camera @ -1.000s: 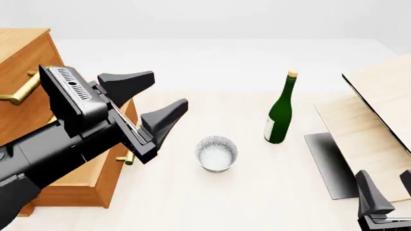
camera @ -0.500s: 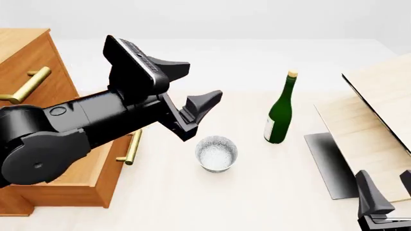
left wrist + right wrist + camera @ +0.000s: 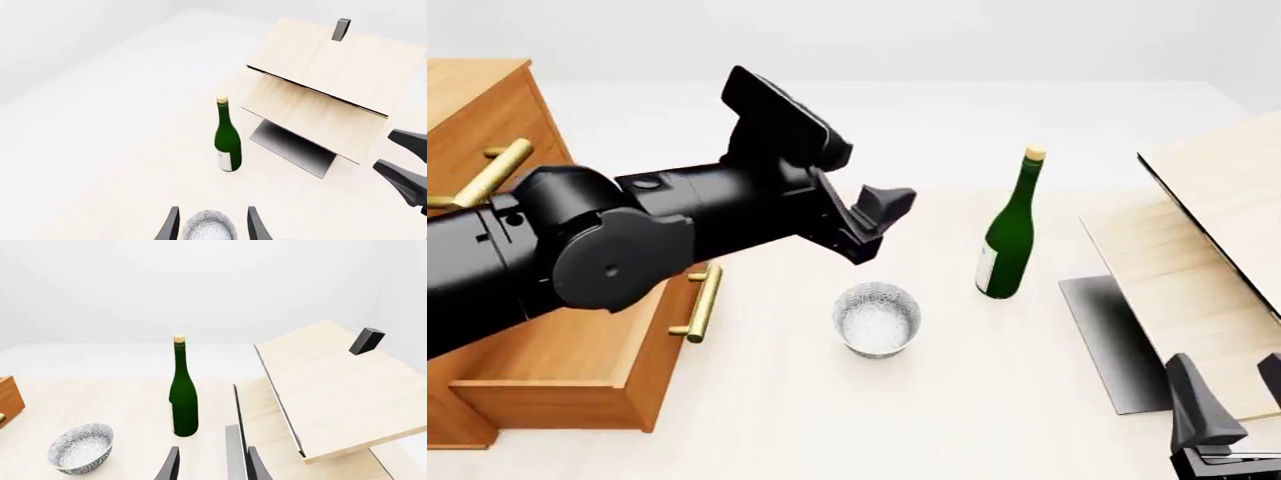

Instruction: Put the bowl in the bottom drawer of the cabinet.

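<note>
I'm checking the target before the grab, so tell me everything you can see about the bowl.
The bowl is small, round and white with a fine grey speckled pattern, deep-sided, and looks ceramic. It stands upright and empty on the pale table, between the open bottom drawer and the taller green bottle, apart from both. Nothing touches it. The left gripper hovers above it, open; in the left wrist view the fingertips frame its rim.

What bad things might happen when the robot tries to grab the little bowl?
The left gripper hangs open above the bowl, not yet holding it. The bowl is round with deep sides, so it might slip or tip when pinched. The green bottle stands upright close beside the bowl, so a wide swing could knock it over. The bottom drawer is pulled open, and the big arm might bump its front when carrying the bowl across.
</note>
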Controlling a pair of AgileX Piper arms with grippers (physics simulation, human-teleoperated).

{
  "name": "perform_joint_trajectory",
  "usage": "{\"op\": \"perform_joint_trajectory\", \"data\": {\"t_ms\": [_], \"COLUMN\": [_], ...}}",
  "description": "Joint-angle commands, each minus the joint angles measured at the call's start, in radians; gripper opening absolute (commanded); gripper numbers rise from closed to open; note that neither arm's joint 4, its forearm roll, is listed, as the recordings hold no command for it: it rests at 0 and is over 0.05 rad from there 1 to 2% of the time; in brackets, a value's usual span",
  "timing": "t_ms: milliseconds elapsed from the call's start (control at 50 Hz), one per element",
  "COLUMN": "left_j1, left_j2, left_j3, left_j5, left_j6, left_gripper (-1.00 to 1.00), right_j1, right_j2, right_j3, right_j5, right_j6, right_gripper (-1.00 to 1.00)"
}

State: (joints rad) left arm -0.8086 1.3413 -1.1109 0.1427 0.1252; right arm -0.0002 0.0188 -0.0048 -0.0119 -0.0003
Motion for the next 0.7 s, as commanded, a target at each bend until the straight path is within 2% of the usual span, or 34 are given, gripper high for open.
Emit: {"op": "perform_joint_trajectory", "data": {"t_ms": [20,700], "left_j1": [0.011,0.063], "left_j2": [0.062,0.209], "left_j3": [-0.041,-0.096], "left_j5": [0.041,0.122], "left_j6": [-0.046,-0.02], "left_gripper": [1.0,1.0], "right_j1": [0.0,0.0], "right_j2": [0.0,0.0], "right_j3": [0.0,0.0], "right_j5": [0.0,0.0], "right_j6": [0.0,0.0], "right_gripper": [1.0,1.0]}}
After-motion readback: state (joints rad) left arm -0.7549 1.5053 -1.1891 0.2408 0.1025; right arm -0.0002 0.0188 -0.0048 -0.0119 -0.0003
